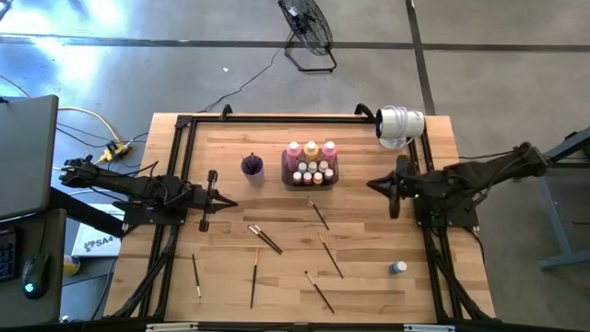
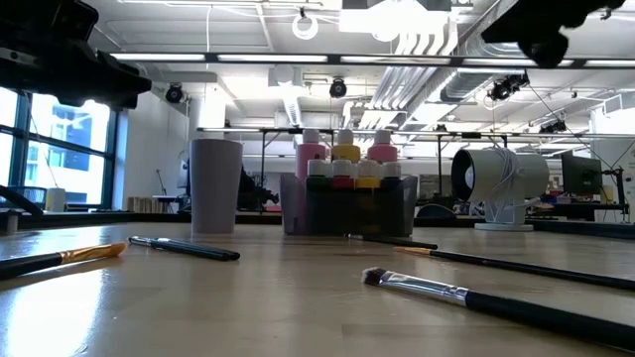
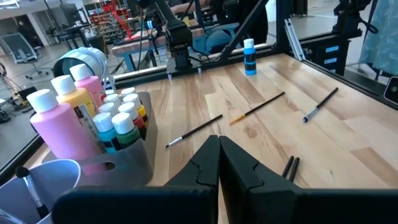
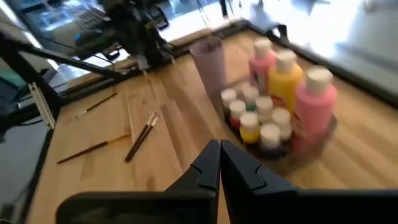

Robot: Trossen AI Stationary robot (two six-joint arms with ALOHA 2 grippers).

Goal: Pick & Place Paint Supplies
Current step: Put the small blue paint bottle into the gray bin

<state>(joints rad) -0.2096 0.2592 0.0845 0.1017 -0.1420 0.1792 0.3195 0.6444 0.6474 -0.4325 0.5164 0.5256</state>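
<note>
Centrally, paint bottles (image 1: 311, 163) in tray (image 1: 333, 175), between left gripper (image 1: 210, 199) and right gripper (image 1: 396, 189), both pressed together, empty.

Paint bottles (image 1: 312, 162) upright together; paintbrushes (image 1: 265, 238) scattered flat, perhaps seven.

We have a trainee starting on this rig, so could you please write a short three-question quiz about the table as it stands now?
1. True or false: the purple cup stands inside the grey tray.
2. How many tall bottles stand in the tray's back row?
3. The small white-capped blue bottle stands alone nearer which arm? A) left B) right

Key
1. False: it stands beside the tray, towards the left pincer.
2. Three: pink, yellow-orange, pink.
3. B: it is on the right pincer's side; both pincers are shut and empty.
</note>
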